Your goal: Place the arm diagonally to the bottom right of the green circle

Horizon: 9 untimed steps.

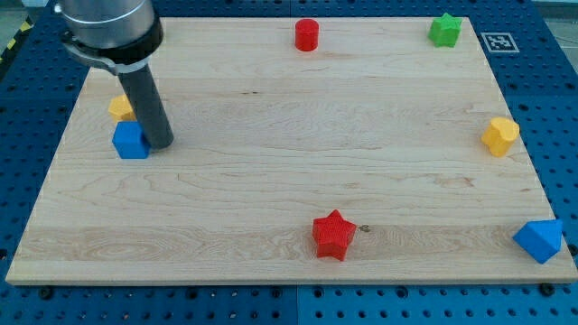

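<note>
My tip (160, 143) rests on the wooden board (271, 153) near its left edge. It touches or nearly touches the right side of a blue cube (130, 141). A yellow block (119, 108), partly hidden by the rod, sits just above the cube. I see no green circle; the arm's body covers the top left corner. The only green block in view is a green star (444, 30) at the top right corner, far from my tip.
A red cylinder (307, 34) stands at the top middle. A yellow block (499, 135) sits at the right edge. A blue triangular block (539, 240) is at the bottom right corner. A red star (333, 235) lies at the bottom middle.
</note>
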Tool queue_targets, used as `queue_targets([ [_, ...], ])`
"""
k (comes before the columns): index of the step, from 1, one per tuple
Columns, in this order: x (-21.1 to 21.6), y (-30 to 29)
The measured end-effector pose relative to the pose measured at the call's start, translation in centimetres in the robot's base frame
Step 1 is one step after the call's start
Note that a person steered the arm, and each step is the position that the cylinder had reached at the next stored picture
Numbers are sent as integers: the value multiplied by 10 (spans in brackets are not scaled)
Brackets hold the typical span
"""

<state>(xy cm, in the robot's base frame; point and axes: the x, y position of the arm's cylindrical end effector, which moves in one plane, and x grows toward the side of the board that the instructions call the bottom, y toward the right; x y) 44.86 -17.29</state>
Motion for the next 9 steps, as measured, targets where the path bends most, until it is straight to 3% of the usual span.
queue_targets([
  [3,-12,29],
  [6,-81,29],
  [9,-83,36],
])
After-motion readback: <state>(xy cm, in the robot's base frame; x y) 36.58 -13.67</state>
